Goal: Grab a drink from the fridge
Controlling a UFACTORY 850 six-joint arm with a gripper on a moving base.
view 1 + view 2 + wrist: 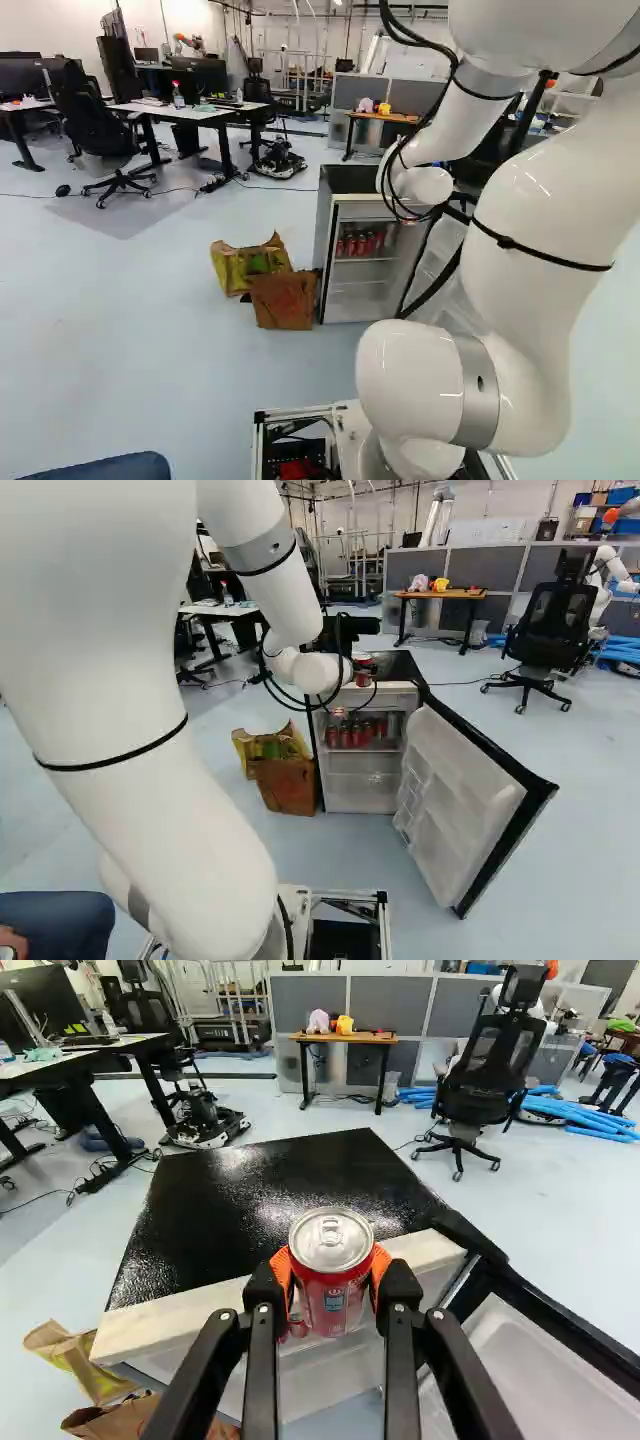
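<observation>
Drink can (332, 1280), red with a silver lid, grasped upright between the orange pads (380, 1265) of the end effector (362, 667), near the fridge's (400, 665) top front edge. Right base view: fridge at centre, door (465, 805) open toward the lower right, further cans (357, 734) inside.

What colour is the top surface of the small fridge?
The fridge top is glossy black; it shows best in the wrist view.
</observation>
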